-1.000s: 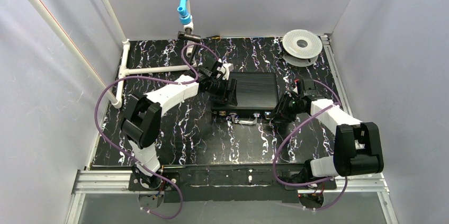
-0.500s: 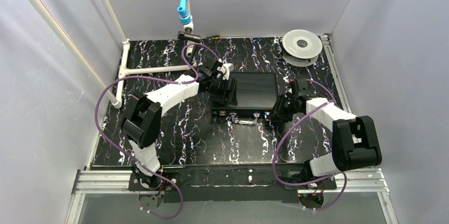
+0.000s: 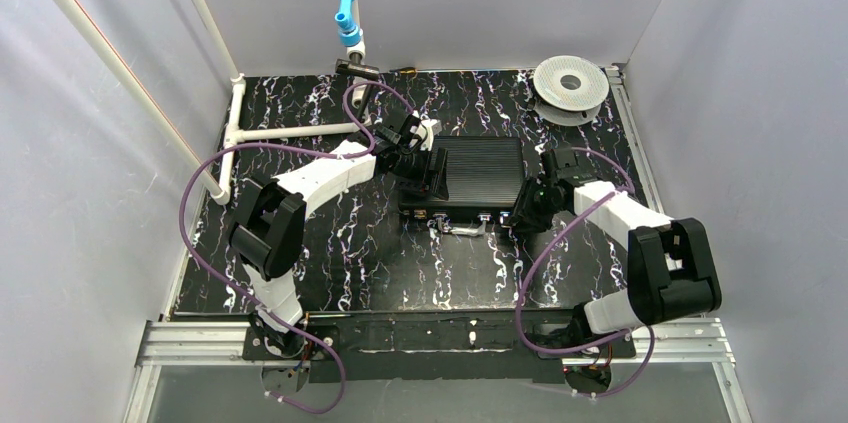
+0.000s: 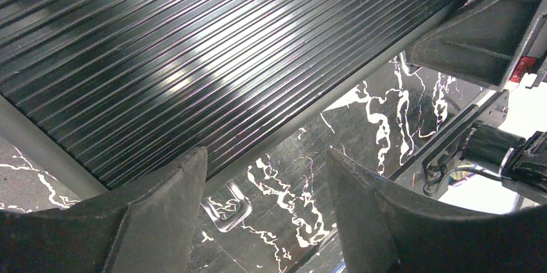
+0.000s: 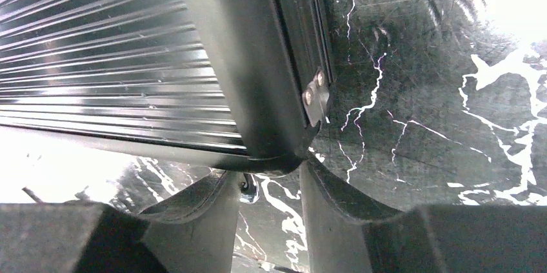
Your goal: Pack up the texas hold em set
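The black ribbed briefcase [image 3: 480, 173] of the texas hold em set lies closed in the middle of the table, silver latches and handle [image 3: 462, 228] on its near side. My left gripper [image 3: 425, 158] is at the case's left end; in the left wrist view its fingers [image 4: 164, 221] stand apart, one over the ribbed lid's [image 4: 193, 60] edge, with bare table and a silver loop [image 4: 226, 208] between them. My right gripper [image 3: 525, 205] is at the front right corner. Its fingertips [image 5: 222, 195] are apart, touching under the case corner [image 5: 284, 157]. Chips, dice and cards are hidden.
A round white-grey spool [image 3: 571, 86] sits at the back right corner. White pipes [image 3: 290, 130] cross the back left, and a blue fitting [image 3: 346, 13] hangs above the back edge. Purple cables [image 3: 545, 263] loop from both arms over the marbled tabletop [image 3: 400, 263].
My right gripper has moved slightly left at the case's front right corner, its arm swinging with it. The left arm and the case have not moved.
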`<state>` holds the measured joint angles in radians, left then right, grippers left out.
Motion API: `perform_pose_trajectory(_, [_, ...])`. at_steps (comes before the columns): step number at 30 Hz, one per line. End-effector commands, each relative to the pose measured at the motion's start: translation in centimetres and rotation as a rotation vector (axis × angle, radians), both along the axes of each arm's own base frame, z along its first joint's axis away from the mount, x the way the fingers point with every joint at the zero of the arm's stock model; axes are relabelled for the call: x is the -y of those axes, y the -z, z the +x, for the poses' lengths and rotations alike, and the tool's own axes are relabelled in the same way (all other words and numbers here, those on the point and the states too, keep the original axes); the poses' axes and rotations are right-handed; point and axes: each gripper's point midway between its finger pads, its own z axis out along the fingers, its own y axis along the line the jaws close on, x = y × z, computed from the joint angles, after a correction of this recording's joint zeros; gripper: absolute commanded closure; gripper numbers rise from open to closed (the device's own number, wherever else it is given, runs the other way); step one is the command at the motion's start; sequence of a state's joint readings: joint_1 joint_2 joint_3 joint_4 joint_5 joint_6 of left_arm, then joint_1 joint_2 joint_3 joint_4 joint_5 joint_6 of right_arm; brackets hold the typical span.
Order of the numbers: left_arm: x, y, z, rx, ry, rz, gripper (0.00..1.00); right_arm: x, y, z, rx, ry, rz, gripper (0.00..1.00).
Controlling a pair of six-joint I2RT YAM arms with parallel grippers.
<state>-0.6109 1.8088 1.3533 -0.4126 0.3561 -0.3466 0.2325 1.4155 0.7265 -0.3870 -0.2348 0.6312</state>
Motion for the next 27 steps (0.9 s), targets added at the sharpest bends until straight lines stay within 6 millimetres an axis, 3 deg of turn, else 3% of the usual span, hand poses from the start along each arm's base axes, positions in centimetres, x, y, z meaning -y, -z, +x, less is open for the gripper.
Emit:
perform_pose_trajectory(1, [-1.7,1.9,-0.3,-0.030,-0.008,0.096,0.32,4.4,2.7,-1.8,-0.128,0.027,-0.359,0.55])
perform_pose_trajectory(13, [-1.8,1.8,-0.3,-0.026,-0.007,0.093,0.32,3.7,2.1,-2.0,-0.095,-0.020,-0.589,0.53])
perform_pose_trajectory(18, [-1.7,1.5,-0.3,-0.023,-0.007,0.088,0.31,3.2,3.2,-3.0,-0.135,-0.030,-0.636,0.53])
perform_pose_trajectory(24, [-1.7,1.2,-0.3,-0.016,-0.008,0.082,0.31,2.5,2.6,-1.3,-0.106,-0.035,-0.649,0.51])
perform_pose_trajectory(27, [-1.7,1.1,-0.3,-0.011,-0.010,0.083,0.31,2.7,1.9,-0.5,-0.087,-0.042,-0.739,0.51])
